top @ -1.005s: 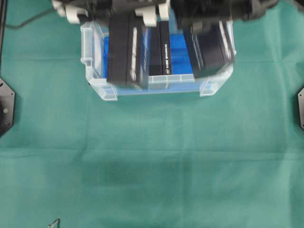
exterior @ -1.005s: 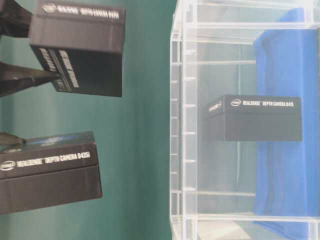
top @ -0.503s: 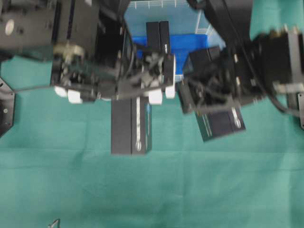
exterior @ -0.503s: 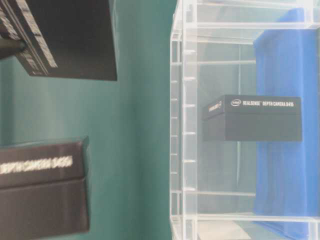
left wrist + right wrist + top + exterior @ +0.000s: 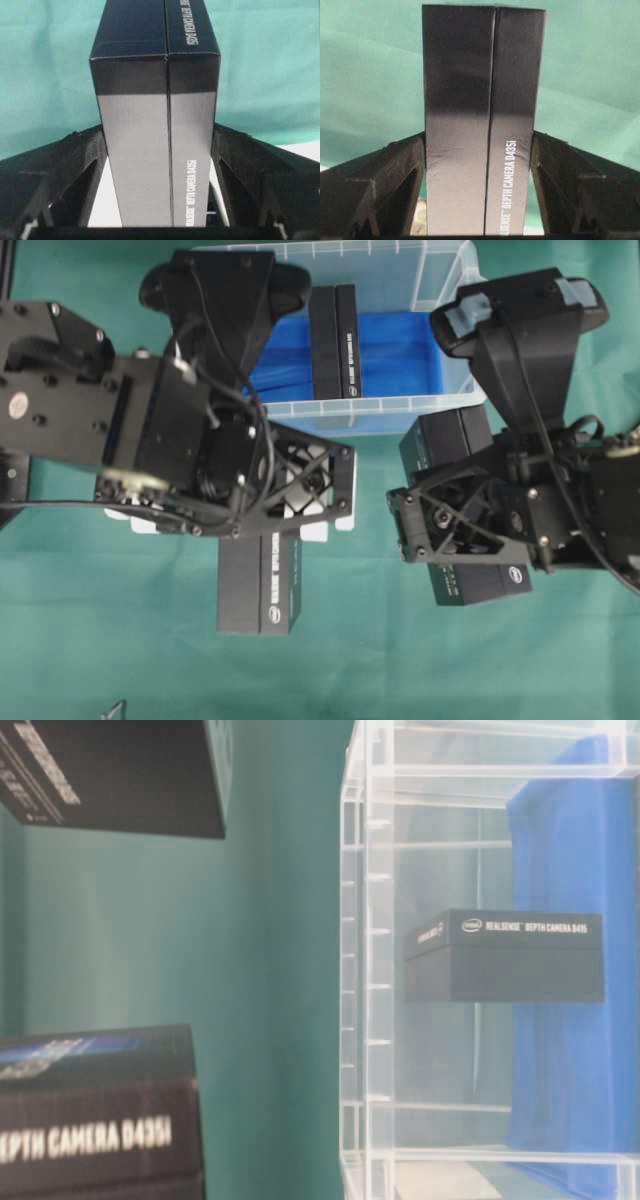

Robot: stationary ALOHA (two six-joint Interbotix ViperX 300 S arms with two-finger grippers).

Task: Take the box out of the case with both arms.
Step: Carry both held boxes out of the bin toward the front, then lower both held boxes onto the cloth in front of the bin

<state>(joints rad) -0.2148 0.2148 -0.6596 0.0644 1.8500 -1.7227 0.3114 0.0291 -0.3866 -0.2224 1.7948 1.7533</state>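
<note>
Overhead view: left gripper (image 5: 290, 502) and right gripper (image 5: 450, 530), each clamping a black box, partly hide the case (image 5: 440, 270).

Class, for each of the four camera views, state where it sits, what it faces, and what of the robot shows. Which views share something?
Overhead: above, looking down; both arms, case.
Table-level: low beside the case, box inside; no robot.
Left wrist: on the arm, along left pincer clamping left box.
Right wrist: likewise, right pincer, right box.
Overhead and table-level share all three boxes.
</note>
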